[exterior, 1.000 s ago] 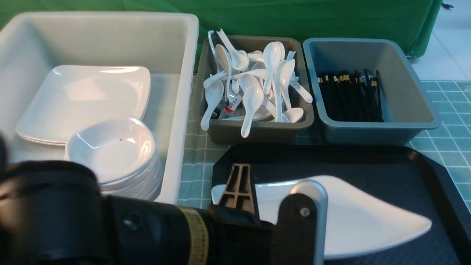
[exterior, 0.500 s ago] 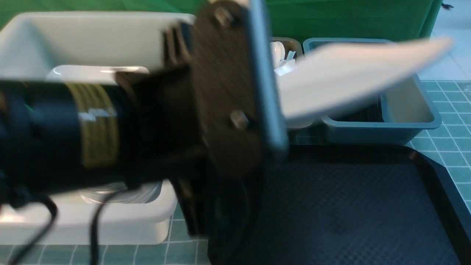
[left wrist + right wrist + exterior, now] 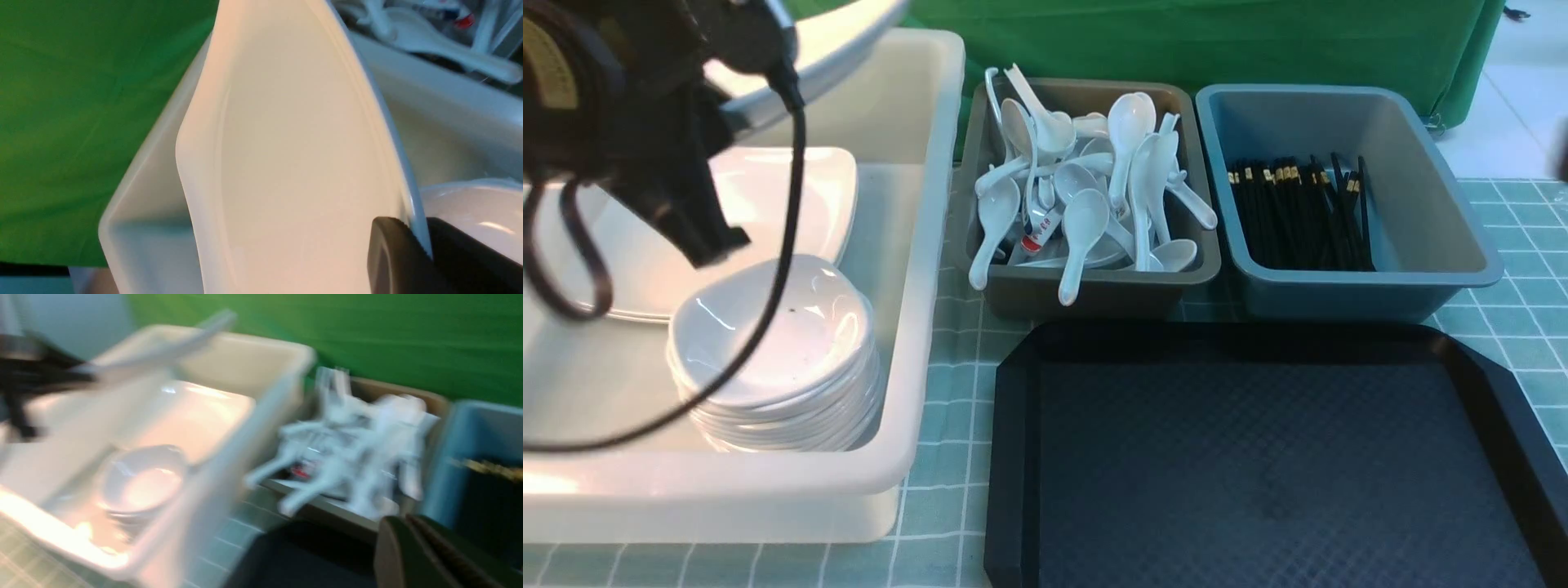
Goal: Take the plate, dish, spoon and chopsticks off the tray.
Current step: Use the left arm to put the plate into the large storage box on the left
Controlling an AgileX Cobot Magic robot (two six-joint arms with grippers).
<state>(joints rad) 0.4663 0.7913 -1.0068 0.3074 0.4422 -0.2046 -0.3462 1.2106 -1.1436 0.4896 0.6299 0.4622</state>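
- Table (image 3: 956,359) — covered with a pale teal cloth checked in thin white lines.
- Large white tub (image 3: 929,245) on the left side, standing directly on the cloth.
- Grey-brown bin (image 3: 1094,296) just right of the tub, with a narrow strip of cloth between them.
- Blue-grey bin (image 3: 1339,302) beside it, their rims almost touching.
- Black tray (image 3: 1258,457) — on the near side, in front of both bins and close to the tub's corner.

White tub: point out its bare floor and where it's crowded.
White plastic tub: the floor is bare in the near left corner, bordered by the stack of small white dishes and the front wall. There is also a bare strip between the white square plate stack and the right wall. The middle is crowded. The black rectangular tray shows bare.
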